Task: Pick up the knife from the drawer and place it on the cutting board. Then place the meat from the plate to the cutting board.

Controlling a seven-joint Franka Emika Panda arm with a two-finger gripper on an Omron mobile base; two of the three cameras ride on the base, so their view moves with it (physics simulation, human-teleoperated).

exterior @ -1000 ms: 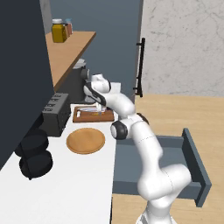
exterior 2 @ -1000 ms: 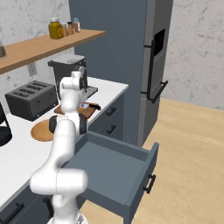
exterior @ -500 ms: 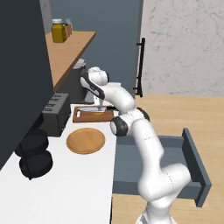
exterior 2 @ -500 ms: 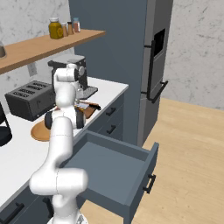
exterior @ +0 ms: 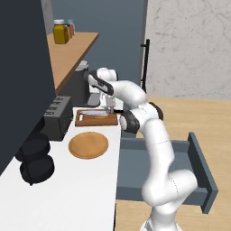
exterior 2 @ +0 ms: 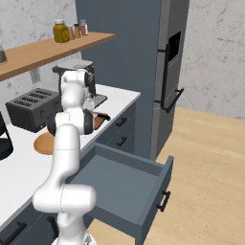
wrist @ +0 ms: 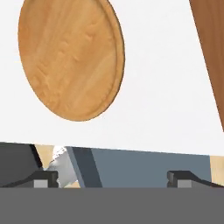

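Tool (exterior: 109,107) raised off cutting board (exterior: 96,118), jaws wide, knife (exterior: 92,113) left there

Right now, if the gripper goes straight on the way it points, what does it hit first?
Likely the gripper meets bare counter between plate and board, near the front edge; depth is unclear.

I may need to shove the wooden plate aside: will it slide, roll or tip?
The plate lies flat on the white counter, so it would probably slide, not roll or tip. Its wood-like grain suggests stiff, not fragile. The low rim likely gives little to grab.
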